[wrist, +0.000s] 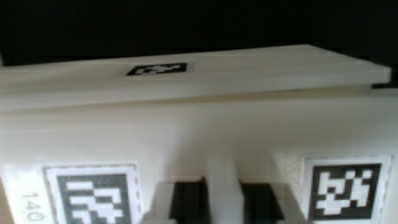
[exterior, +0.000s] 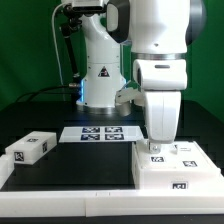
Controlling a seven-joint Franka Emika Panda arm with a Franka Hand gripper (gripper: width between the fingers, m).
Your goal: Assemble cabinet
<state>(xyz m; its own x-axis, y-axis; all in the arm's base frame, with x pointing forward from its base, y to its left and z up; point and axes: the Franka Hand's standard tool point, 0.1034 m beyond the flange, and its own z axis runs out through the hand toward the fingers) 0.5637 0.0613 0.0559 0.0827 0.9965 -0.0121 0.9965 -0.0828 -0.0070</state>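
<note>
The white cabinet (exterior: 182, 170) stands at the exterior view's lower right, with tags on its top and front. My gripper (exterior: 158, 149) reaches straight down onto the top of the cabinet at its left end. In the wrist view the gripper (wrist: 224, 206) has its dark fingers (wrist: 182, 206) close on either side of a thin white upright edge of a cabinet panel (wrist: 196, 120). Tags sit to either side of the fingers, and another tag (wrist: 157, 69) lies on the flat white panel beyond. A separate small white tagged block (exterior: 30, 148) lies on the table at the exterior view's left.
The marker board (exterior: 100, 133) lies flat on the black table between the block and the cabinet. The robot's base (exterior: 100, 75) stands behind it. A white table border (exterior: 60, 205) runs along the front.
</note>
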